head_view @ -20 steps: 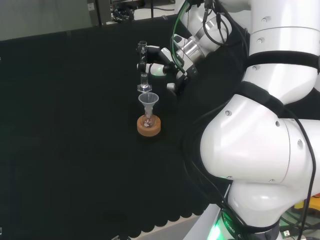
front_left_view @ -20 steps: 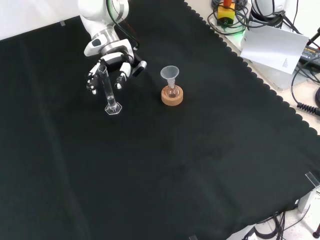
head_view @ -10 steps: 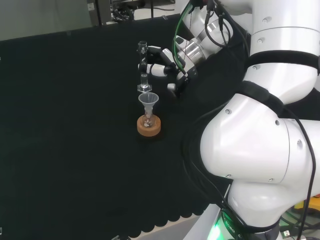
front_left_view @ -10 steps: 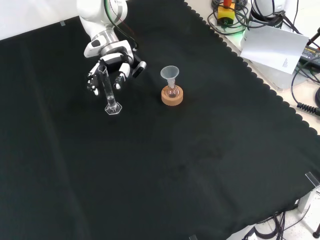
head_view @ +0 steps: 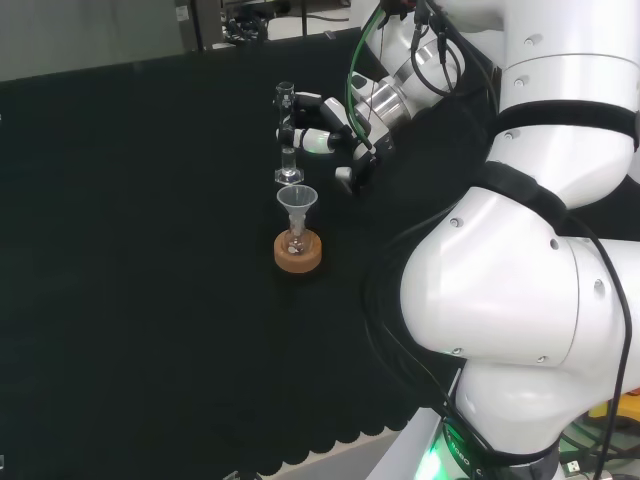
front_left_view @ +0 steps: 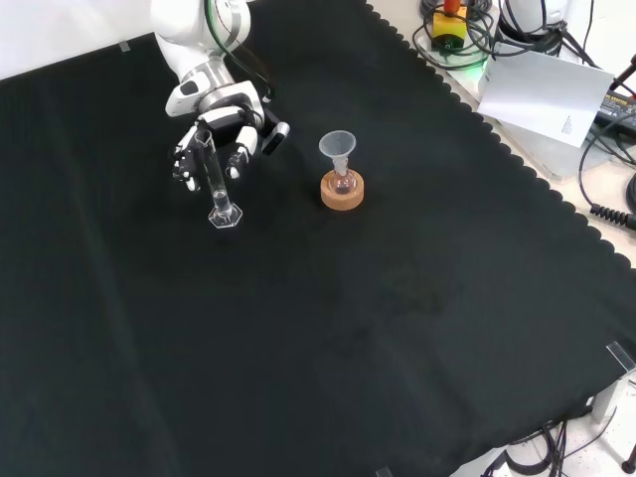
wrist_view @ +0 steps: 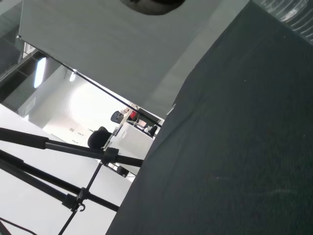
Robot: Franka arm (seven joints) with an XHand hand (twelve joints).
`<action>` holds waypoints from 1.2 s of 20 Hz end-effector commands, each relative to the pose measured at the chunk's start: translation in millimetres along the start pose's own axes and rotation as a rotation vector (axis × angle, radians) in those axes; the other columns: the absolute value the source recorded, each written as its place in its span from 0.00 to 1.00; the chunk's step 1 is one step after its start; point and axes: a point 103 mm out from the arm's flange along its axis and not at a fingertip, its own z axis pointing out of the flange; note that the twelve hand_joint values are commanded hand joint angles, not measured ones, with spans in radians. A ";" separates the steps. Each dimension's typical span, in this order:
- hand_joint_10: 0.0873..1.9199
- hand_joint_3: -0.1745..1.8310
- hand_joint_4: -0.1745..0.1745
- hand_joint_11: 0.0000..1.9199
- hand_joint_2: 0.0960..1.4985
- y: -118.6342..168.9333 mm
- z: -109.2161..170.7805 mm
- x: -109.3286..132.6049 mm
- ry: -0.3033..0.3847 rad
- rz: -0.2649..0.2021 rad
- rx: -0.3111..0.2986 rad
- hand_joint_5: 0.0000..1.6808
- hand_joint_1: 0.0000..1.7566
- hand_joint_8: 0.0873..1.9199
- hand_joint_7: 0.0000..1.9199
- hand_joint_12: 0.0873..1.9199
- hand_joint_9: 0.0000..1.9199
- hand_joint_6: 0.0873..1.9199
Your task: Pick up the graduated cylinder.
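The graduated cylinder [front_left_view: 215, 179] is a thin clear tube standing upright on its hexagonal foot on the black cloth. In the head view the cylinder [head_view: 287, 135] stands just behind the funnel. The hand [front_left_view: 221, 127] hangs over its upper part, with spread, slightly bent fingers [front_left_view: 238, 157] on either side of the tube. The thumb [front_left_view: 277, 130] sticks out to the right, apart from the glass. In the head view the hand [head_view: 328, 135] reaches the cylinder from the right, fingertips at the tube. I see no finger wrapped round it.
A clear funnel [front_left_view: 338, 145] sits in a small flask on a cork ring [front_left_view: 343, 193], right of the cylinder in the front view. The arm's white links [head_view: 520, 300] stand at the head view's right. Paper and cables [front_left_view: 547, 89] lie beyond the cloth's scalloped edge.
The hand has stayed in place at the cylinder's top. The cylinder still stands on its foot in the same spot.
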 end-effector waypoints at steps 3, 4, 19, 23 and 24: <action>0.18 0.00 0.37 0.37 0.66 0.1 -2.3 2.1 -0.007 -0.003 0.011 0.37 0.61 0.30 0.27 0.54 0.44 0.24; 0.18 0.00 0.38 0.38 0.66 0.3 -2.4 2.1 -0.010 -0.002 0.012 0.38 0.61 0.30 0.27 0.54 0.45 0.24; 0.11 0.02 0.34 0.53 0.77 6.2 4.1 4.3 -0.114 0.033 -0.005 0.53 0.67 0.30 0.41 0.45 0.57 0.36; 0.09 0.08 0.06 0.57 0.76 7.3 1.4 9.2 -0.198 0.049 -0.005 0.55 0.65 0.28 0.50 0.41 0.63 0.54; 0.08 0.08 0.03 0.58 0.75 7.3 -0.3 10.6 -0.224 0.051 -0.002 0.55 0.65 0.27 0.51 0.41 0.64 0.54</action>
